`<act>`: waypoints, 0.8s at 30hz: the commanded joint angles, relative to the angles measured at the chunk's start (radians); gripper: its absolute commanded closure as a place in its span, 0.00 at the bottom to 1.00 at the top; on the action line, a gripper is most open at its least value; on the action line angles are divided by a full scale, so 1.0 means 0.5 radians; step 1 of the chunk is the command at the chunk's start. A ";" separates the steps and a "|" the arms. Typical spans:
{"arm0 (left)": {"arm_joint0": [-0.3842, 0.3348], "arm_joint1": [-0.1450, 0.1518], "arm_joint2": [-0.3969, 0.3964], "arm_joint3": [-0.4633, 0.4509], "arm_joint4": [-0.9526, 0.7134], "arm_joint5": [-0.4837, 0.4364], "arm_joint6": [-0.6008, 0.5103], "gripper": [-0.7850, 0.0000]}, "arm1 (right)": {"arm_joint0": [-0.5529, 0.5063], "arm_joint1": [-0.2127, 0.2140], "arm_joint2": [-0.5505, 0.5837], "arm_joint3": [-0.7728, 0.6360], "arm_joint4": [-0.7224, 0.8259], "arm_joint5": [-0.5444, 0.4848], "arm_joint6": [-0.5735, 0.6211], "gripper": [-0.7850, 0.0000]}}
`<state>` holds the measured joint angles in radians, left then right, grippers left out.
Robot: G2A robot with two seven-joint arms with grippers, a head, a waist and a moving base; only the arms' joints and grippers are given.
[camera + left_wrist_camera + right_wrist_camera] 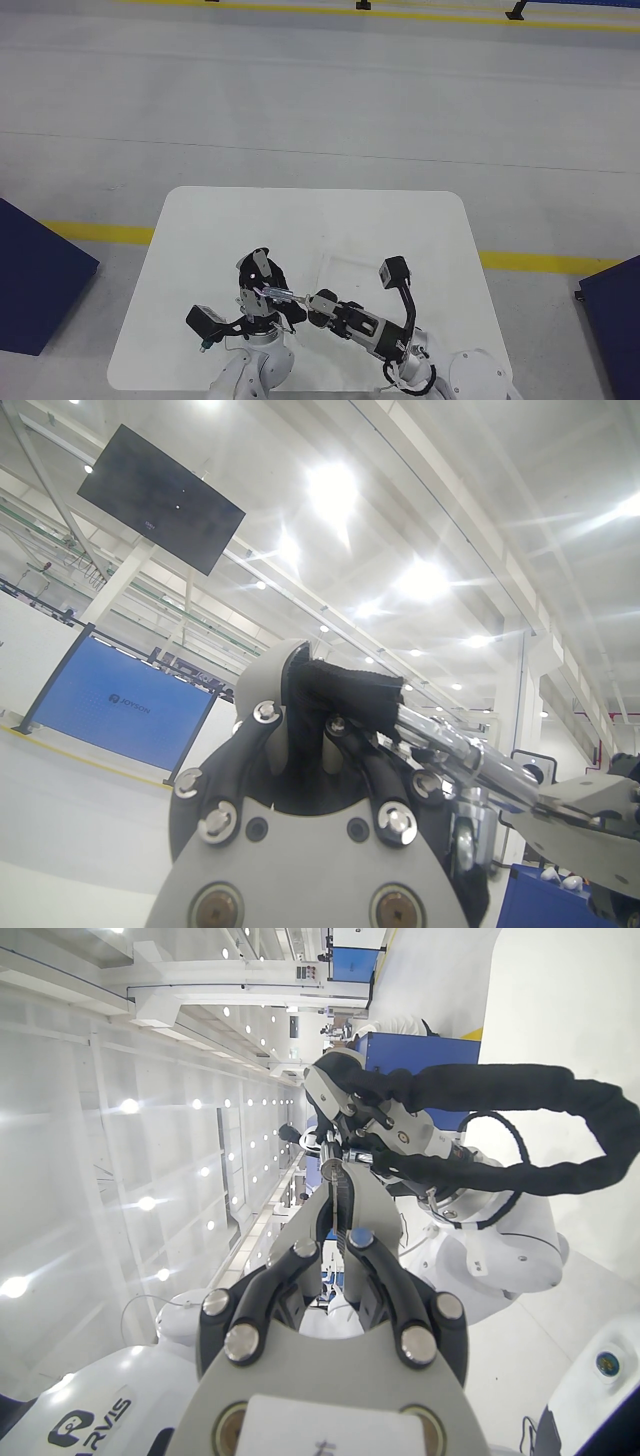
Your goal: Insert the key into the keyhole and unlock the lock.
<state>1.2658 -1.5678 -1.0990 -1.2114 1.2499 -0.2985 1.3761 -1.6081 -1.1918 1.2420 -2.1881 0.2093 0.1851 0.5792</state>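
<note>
— What sits closest in?

— The left gripper [430, 785]. Its black-sleeved fingers are clamped on the lock, one above the lock and one below.

— And under it all?

— A white table [300, 220] with rounded corners. Both arms meet in the air above its near middle, and neither touches the top.

— The other arm?

— The right gripper [340, 1188] points straight at the left one. Its grey fingers are pinched together on the key, flat sides against the blade.

— Where is the lock itself?

— The lock [480, 760] is chrome and shiny, held clear of the table. One end juts out of the left gripper toward the right one.

— The key?

— The key [333, 1208] is a thin strip seen edge-on between the fingers. Its tip meets the end of the lock. I cannot tell how far it has gone into the keyhole.
</note>
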 commanded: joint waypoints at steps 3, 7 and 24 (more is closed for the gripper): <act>-0.003 0.003 -0.005 0.001 0.035 0.017 0.016 1.00 | 0.009 0.000 0.008 -0.010 0.125 0.157 0.000 1.00; -0.011 0.008 -0.012 0.013 0.094 0.041 0.035 1.00 | 0.029 -0.003 0.034 -0.015 0.278 0.352 -0.053 1.00; -0.041 0.021 -0.003 0.067 0.228 0.075 0.095 1.00 | 0.111 -0.030 0.100 0.014 1.050 0.937 -0.333 1.00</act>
<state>1.2458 -1.5575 -1.1007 -1.1790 1.3627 -0.2619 1.4234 -1.5528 -1.2061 1.2899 -2.1849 0.7041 0.6361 0.4184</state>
